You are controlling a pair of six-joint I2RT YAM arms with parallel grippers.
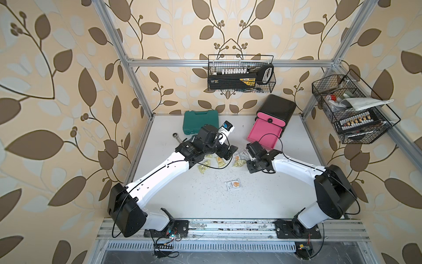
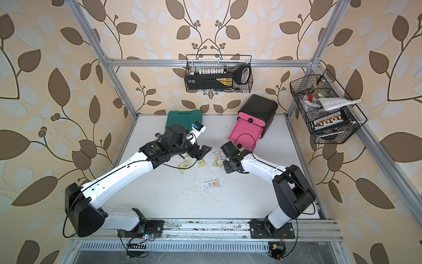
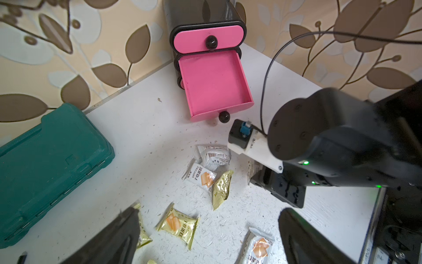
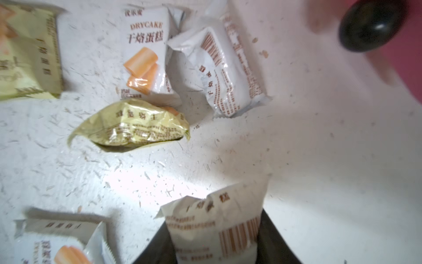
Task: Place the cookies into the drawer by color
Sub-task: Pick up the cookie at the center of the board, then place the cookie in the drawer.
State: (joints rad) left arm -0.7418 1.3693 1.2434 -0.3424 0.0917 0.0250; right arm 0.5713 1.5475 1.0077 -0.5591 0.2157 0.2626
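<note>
In both top views the left claw (image 1: 231,151) hangs over the scatter of cookies (image 1: 220,162), its jaws spread wide with nothing between them. The right claw (image 1: 248,160) faces it from just across the pile. It is mostly hidden under its own wrist, so its grip cannot be told here. The drawer (image 1: 262,134), pulled out of the black cabinet (image 1: 277,106), sits just beyond the right claw. A lone white cookie (image 1: 233,184) lies well to the near side of both claws, and the green case (image 1: 201,121) stands beyond the left claw.

In the left wrist view the left claw (image 3: 206,212) shows two dark fingers (image 3: 114,237) far apart, gripping nothing. A yellow packet (image 3: 178,225) lies on the table below the gap. Further ahead sits a pair of white wrappers (image 3: 202,179), and beyond them the drawer (image 3: 214,84), slid out beneath a closed one. The right claw (image 3: 265,182) is ahead and off to one side, with the white packet (image 3: 252,169) poking from it.

In the right wrist view the right claw (image 4: 215,230) is partly closed. Its dark fingers (image 4: 274,240) press either side of the white packet (image 4: 212,219), barcode side showing. Just ahead lies a crumpled yellow packet (image 4: 132,125), then the pair of white wrappers (image 4: 146,52) touching each other. The drawer's black knob (image 4: 370,25) is further ahead.
</note>
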